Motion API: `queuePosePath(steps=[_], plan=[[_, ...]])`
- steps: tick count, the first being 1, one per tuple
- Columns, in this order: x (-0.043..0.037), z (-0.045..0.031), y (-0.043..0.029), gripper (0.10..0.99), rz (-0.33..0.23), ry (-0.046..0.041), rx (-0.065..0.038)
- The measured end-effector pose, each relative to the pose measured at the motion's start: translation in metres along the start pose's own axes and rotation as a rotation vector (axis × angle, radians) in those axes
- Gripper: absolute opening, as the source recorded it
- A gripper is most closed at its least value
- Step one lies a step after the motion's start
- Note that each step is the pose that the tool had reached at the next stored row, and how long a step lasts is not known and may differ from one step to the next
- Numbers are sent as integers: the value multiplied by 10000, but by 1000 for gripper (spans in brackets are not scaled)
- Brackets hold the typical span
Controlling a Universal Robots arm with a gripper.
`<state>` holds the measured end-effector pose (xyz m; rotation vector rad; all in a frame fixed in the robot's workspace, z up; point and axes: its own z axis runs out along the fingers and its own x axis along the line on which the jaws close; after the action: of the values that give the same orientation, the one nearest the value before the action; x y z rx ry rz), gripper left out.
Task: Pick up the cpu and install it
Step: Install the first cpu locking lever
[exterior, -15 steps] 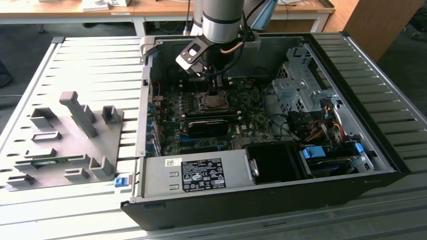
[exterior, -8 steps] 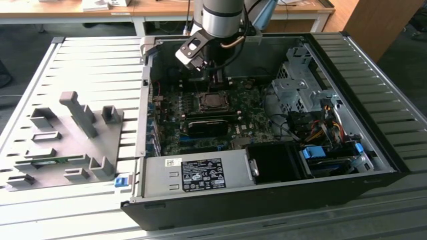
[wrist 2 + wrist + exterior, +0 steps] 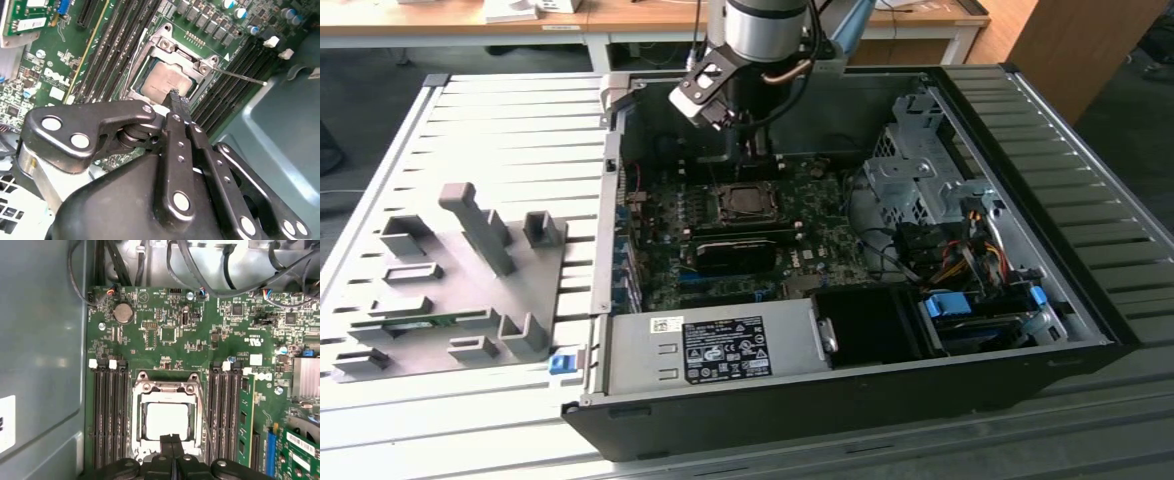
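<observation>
While the open computer case (image 3: 854, 330) lies on the tabletop (image 3: 494, 140), the cpu (image 3: 167, 421) already sits in the motherboard's socket (image 3: 145, 390), frame not yet shut. At the chip's six o'clock in the first wrist view, the gripper (image 3: 172, 440) hovers with fingers pressed together, holding nothing.

The exterior view looks down at an angle from well off the arm onto the open computer case (image 3: 854, 250) lying on the slatted surface (image 3: 494, 130). The first wrist view faces straight down, close to the motherboard (image 3: 165, 340). The second wrist view looks along the linkage, tilted and closer. Both wrist views share the socket frame (image 3: 167, 390) (image 3: 172, 55), seen small in the exterior view (image 3: 744, 200).
</observation>
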<state>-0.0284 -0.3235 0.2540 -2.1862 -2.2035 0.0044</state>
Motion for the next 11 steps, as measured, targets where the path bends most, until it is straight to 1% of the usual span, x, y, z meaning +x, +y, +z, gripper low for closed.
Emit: queuePosePath(steps=[6,8,11], plan=[[6,-264,-10,106,2,-2,2],[8,-336,-12,106,3,-4,2],[8,-335,-13,106,1,-13,2]])
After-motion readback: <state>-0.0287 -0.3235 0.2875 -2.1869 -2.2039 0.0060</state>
